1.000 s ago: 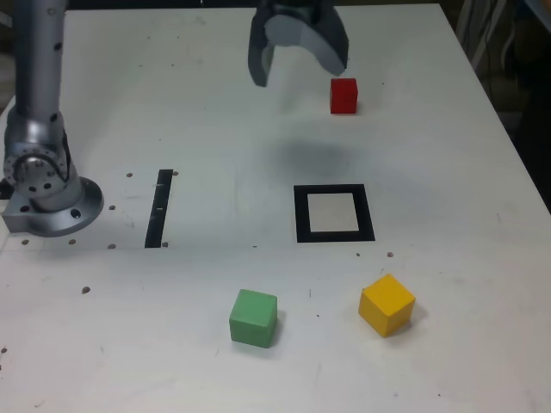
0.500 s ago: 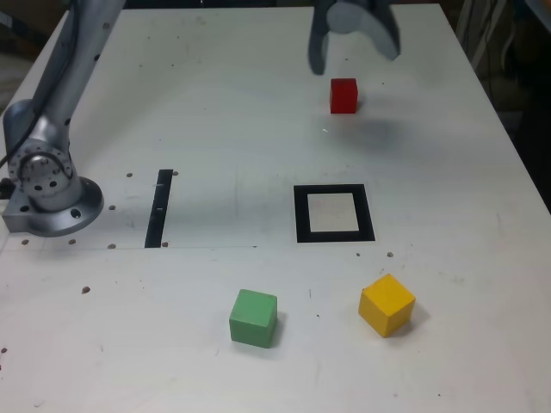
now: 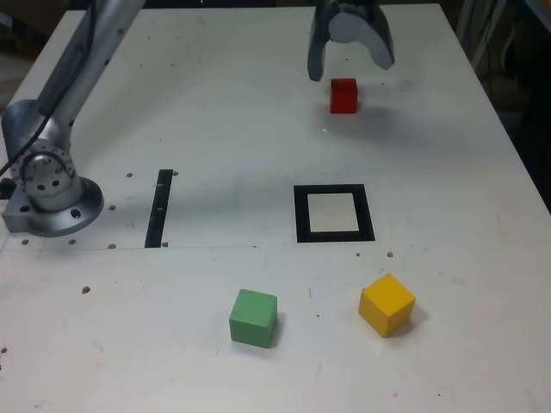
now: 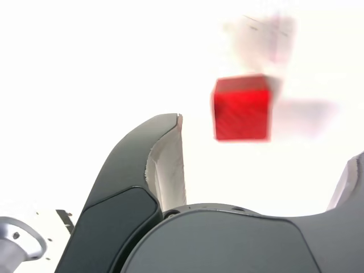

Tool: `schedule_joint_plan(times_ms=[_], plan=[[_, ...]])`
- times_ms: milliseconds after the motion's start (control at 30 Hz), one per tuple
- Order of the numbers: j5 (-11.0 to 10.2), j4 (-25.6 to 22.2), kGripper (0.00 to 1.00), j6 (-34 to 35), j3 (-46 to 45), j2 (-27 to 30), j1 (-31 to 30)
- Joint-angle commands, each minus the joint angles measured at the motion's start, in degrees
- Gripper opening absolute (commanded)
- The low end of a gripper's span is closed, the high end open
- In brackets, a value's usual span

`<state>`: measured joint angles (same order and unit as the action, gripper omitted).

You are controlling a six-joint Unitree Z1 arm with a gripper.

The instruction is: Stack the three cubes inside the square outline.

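A red cube (image 3: 343, 95) sits on the white table at the far side, right of centre in the exterior view. My gripper (image 3: 351, 65) hangs open just above and behind it, touching nothing. The wrist view shows the red cube (image 4: 242, 108) ahead of and between the spread fingers (image 4: 165, 165). The square outline (image 3: 333, 213), black with a white centre, lies mid-table with nothing in it. Nearer the front are the green cube (image 3: 254, 317) and, to its right in the exterior view, the yellow cube (image 3: 386, 304), turned at an angle.
The arm's metal base (image 3: 47, 185) stands at the exterior view's left. A thin black strip (image 3: 159, 207) lies between the base and the outline. The table's right edge (image 3: 508, 138) runs well to the right of the red cube.
The gripper has travelled to the exterior view's right, from left of the red cube to above it, then dipped slightly lower. It stayed open. The cubes have not moved.
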<state>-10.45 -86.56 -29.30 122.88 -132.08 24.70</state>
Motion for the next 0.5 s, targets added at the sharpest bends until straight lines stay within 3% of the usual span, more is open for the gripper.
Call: schedule_joint_plan(times_ms=[0, 300, 467], plan=[[-0.1, -0.1, 0.99, -0.4, 0.1, -0.6, -0.1], [0.3, 0.3, 0.94, -1.0, 1.5, -6.0, 0.1], [-0.6, 0.6, 0.89, -1.1, 1.8, -6.7, 0.2]])
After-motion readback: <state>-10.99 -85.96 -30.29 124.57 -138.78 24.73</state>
